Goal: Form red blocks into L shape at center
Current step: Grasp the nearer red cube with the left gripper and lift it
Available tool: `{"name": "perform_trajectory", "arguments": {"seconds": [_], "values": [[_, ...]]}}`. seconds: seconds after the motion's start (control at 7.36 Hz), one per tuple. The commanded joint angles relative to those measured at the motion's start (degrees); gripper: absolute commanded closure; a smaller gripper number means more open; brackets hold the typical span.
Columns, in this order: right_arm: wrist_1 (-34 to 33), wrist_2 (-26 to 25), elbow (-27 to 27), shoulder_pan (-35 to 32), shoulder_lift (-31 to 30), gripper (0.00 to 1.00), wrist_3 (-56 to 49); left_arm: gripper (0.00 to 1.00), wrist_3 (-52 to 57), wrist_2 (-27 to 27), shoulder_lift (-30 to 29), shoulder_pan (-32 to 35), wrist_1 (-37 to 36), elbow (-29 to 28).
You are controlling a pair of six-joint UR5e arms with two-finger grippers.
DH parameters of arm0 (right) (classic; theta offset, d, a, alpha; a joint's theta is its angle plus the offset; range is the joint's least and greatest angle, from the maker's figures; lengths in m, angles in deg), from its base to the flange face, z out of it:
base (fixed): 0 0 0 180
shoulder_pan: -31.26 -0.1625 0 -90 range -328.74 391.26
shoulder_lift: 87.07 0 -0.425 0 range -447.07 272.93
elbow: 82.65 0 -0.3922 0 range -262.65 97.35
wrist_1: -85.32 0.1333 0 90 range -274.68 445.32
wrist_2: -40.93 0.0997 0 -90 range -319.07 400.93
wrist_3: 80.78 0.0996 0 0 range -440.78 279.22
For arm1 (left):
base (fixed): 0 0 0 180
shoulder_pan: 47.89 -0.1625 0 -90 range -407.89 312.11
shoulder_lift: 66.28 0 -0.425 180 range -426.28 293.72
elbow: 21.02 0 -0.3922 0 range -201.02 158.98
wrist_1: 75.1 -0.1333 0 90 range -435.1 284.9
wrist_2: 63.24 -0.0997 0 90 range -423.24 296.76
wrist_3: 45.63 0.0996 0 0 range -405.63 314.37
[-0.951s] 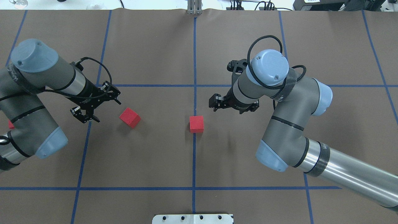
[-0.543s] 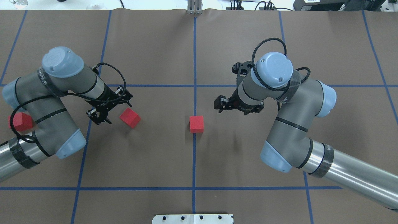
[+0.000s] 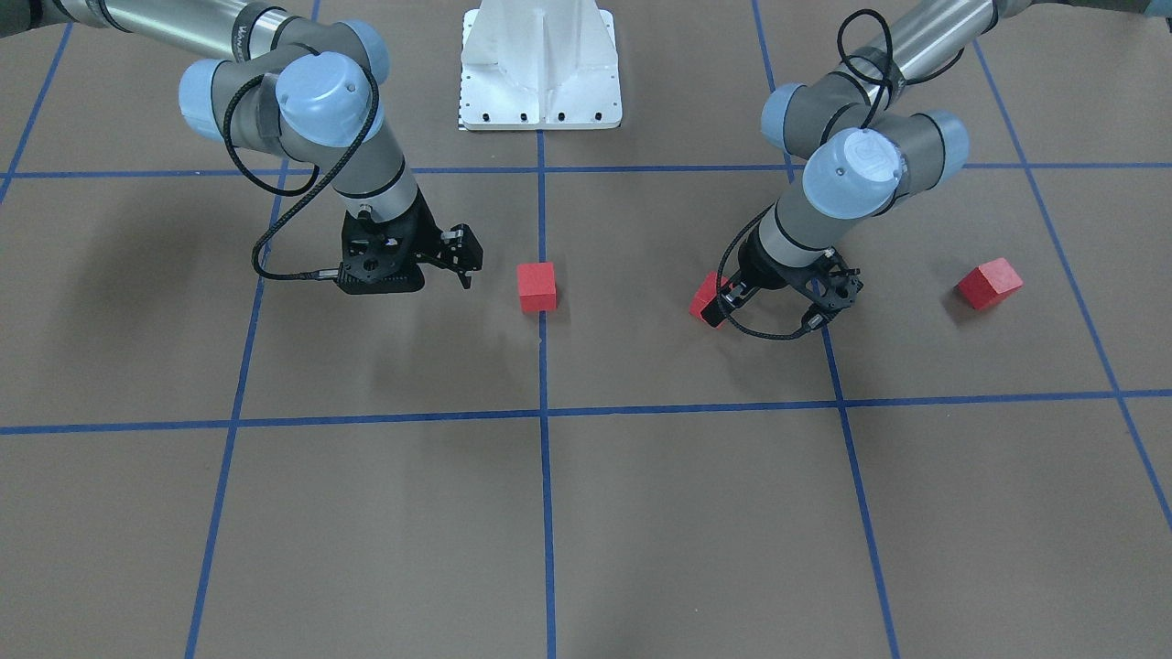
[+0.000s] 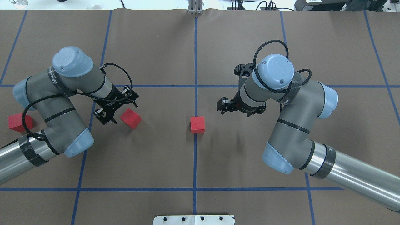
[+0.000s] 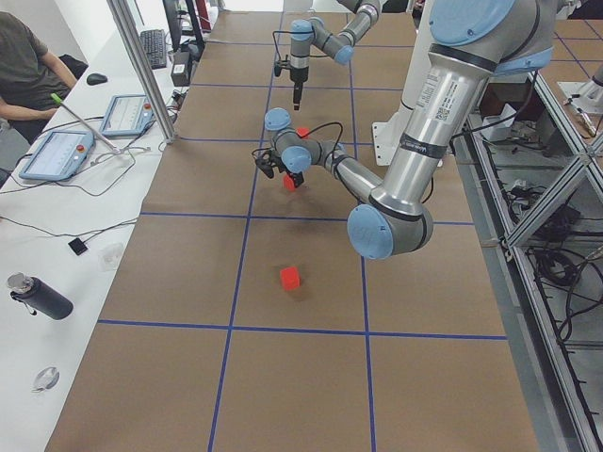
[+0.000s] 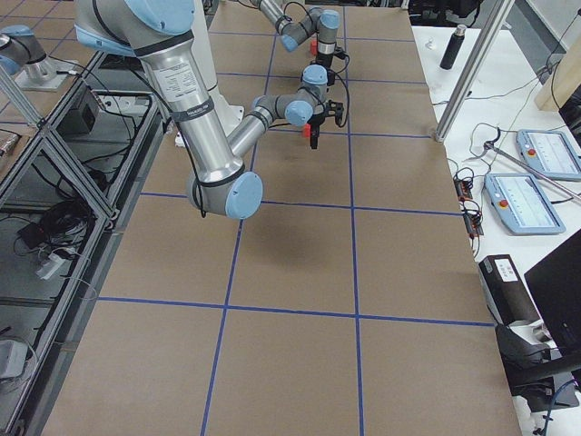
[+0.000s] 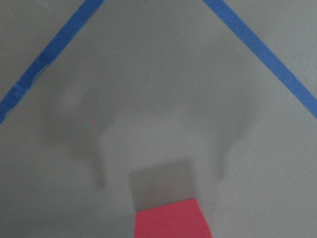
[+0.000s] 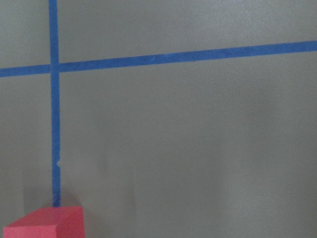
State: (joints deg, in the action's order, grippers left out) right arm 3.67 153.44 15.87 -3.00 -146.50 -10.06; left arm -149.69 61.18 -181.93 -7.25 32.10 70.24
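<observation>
Three red blocks lie apart on the brown table. One block (image 4: pixel 197 124) (image 3: pixel 537 286) sits on the middle blue line at the center (image 4: pixel 195 103). A second block (image 4: pixel 130 118) (image 3: pixel 705 295) lies just right of my left gripper (image 4: pixel 109 121) (image 3: pixel 737 307), which is open and low beside it, not around it. This block shows at the bottom of the left wrist view (image 7: pixel 171 218). The third block (image 4: pixel 20 122) (image 3: pixel 989 282) lies far left, behind my left arm. My right gripper (image 4: pixel 222 105) (image 3: pixel 465 265) is open and empty, right of the center block (image 8: pixel 44 223).
The white robot base plate (image 3: pixel 540 82) (image 4: pixel 193 219) is at the near table edge. A metal post (image 4: pixel 195 7) stands at the far edge on the middle line. An operator (image 5: pixel 28 71) sits with tablets beyond the far side.
My left arm has swung right, bringing its gripper close to the second block and uncovering the far-left block. My right gripper has drawn slightly right, away from the center block.
</observation>
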Motion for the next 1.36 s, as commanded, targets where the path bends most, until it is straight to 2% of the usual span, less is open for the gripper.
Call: {"name": "perform_trajectory", "arguments": {"seconds": [0.0,0.14,0.27,0.41,0.54,0.82,0.95,1.09,1.22], "values": [[0.0,0.0,0.0,0.0,-0.1,0.00,-0.1,0.16,0.0,0.0,-0.6,-0.3,0.0,-1.2],[0.0,0.0,-0.1,0.0,-0.2,0.00,-0.1,0.59,-0.3,0.0,-0.8,-0.4,0.0,-1.3],[0.0,0.0,-0.1,0.0,-0.2,0.00,0.0,0.84,-0.4,0.0,-0.8,-0.3,-0.1,-1.4],[0.0,0.0,-0.1,-0.1,-0.2,0.00,-0.1,1.00,-0.3,0.0,-1.0,-0.3,0.0,-1.2],[0.0,0.0,0.1,-0.2,-0.2,0.00,-0.1,1.00,1.5,0.0,-1.9,-0.3,0.2,-0.3],[0.3,0.1,0.7,-1.2,-1.2,0.00,-0.1,1.00,13.8,0.0,-9.6,-0.4,-0.1,-1.2],[0.4,0.1,1.0,-1.7,-2.0,0.00,-0.1,1.00,17.7,-0.6,-11.3,-0.7,-0.1,-1.6],[0.4,0.0,1.1,-2.2,-2.8,0.00,-0.1,1.00,22.7,-2.3,-13.0,-1.0,-0.2,-2.8],[1.1,0.1,1.4,-3.3,-4.1,0.01,-0.2,1.00,25.2,-2.9,-18.7,-1.4,-3.0,-8.3]]}}
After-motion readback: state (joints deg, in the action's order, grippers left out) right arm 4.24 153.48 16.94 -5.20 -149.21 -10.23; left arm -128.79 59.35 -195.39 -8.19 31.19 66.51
